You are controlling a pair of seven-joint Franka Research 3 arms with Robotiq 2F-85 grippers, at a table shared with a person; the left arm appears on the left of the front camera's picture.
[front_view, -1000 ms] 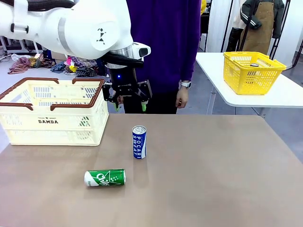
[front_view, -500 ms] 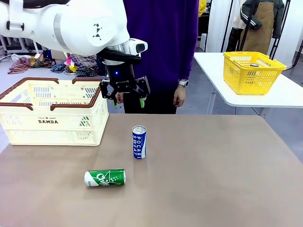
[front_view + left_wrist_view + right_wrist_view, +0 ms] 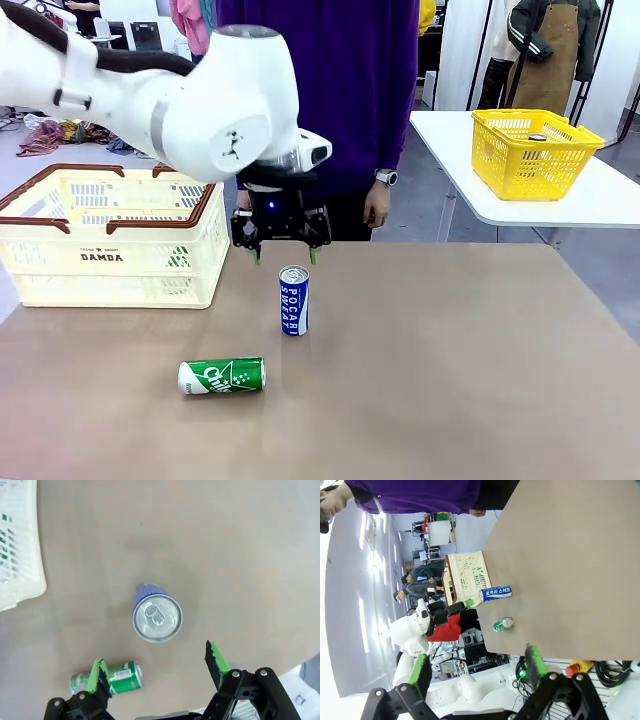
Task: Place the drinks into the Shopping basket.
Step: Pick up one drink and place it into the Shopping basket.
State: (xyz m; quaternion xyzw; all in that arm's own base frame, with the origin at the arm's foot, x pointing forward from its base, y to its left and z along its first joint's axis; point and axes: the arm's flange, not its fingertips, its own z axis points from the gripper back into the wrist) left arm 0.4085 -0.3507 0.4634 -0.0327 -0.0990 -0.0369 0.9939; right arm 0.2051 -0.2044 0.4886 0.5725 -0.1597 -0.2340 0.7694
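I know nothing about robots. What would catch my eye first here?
A big white arm holds its left tool open over an upright blue can in the middle of the table. A green can lies on its side nearer the camera, and a cream basket stands at the left, with a person in purple behind.

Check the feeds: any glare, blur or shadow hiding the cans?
Front view: even light, sharp, blue can and green can cast only faint shadows. Left wrist view: in focus, mild sheen on the blue can's lid, soft shadow on the table. Right wrist view: rolled sideways, washed out at picture left.
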